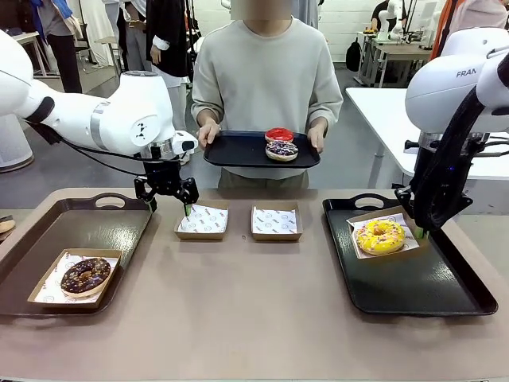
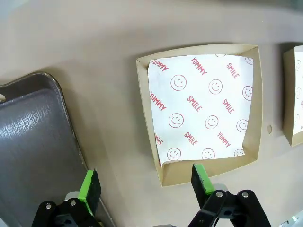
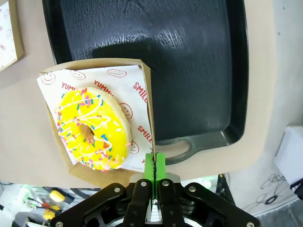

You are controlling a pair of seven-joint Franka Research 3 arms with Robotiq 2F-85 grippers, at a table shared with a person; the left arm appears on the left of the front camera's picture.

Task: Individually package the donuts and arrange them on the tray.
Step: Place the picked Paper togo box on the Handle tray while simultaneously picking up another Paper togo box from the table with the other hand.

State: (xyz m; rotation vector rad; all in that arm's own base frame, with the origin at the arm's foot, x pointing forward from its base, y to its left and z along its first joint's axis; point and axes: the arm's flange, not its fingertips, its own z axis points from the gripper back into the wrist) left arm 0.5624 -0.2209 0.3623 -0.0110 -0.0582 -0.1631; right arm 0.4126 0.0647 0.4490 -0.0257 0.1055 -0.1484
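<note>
I run this from a tan table (image 1: 262, 318) with a plain matt top, under soft, even light. Past its far edge lies a grey floor (image 1: 95, 171). Off the table's far right corner stands a white table (image 1: 382, 119). Behind that is a darker desk (image 1: 402, 50) with a black bag (image 1: 353, 56) beside it. The back wall (image 1: 346, 16) is white. Beyond the far left corner a few people (image 1: 163, 36) stand. On my right wrist feed, loose cables (image 3: 272, 191) lie on pale floor off the table's edge.
</note>
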